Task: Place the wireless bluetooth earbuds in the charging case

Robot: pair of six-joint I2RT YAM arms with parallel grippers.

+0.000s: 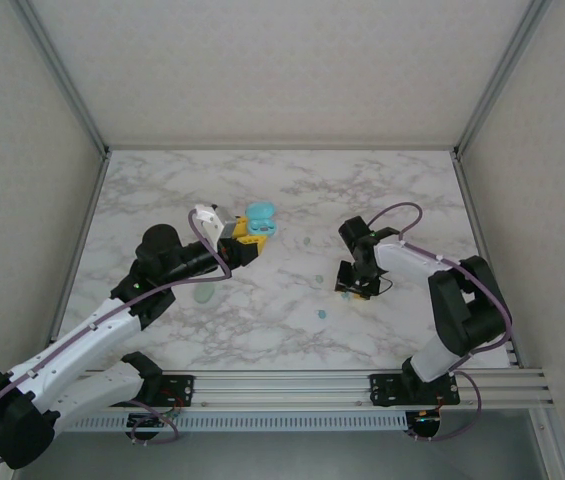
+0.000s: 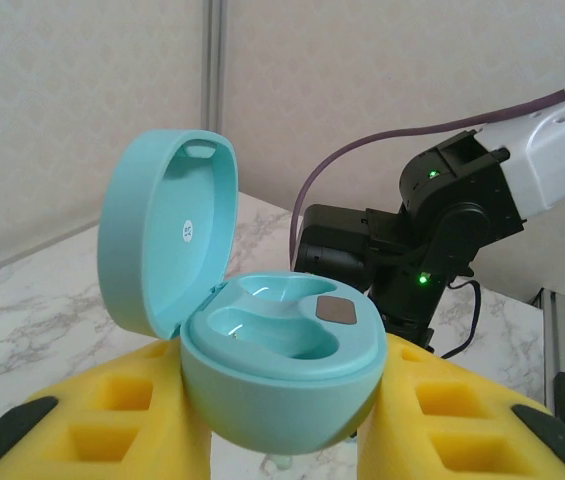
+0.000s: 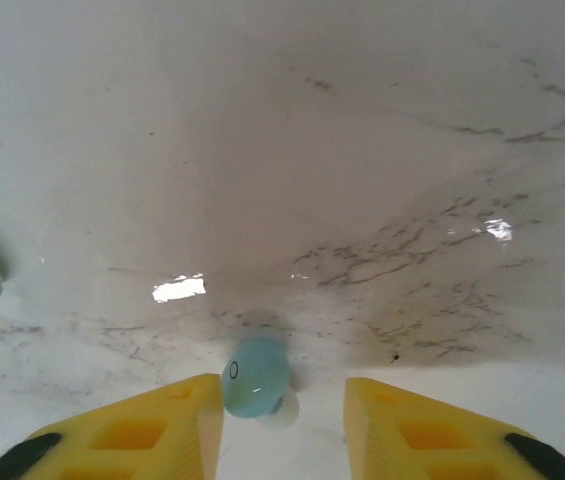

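Left end effector (image 1: 246,242) is clamped on the open teal charging case (image 2: 282,375), lid (image 2: 167,230) tipped up, both wells looking empty. Right end effector (image 3: 282,398) is down at the tabletop (image 1: 412,190) with fingers apart. A teal earbud (image 3: 255,375) sits between them, touching or just beside one pad, not pinched. A second small teal bud (image 1: 322,314) lies loose nearby. Buds probably feather-light, hard, glossy and rounded, so likely to roll or squirt out. Best grip is across the broad body, closing gently. The surface is marble-patterned, smooth, shiny and likely slippery. Plain pale walls and metal frame posts enclose the cell.
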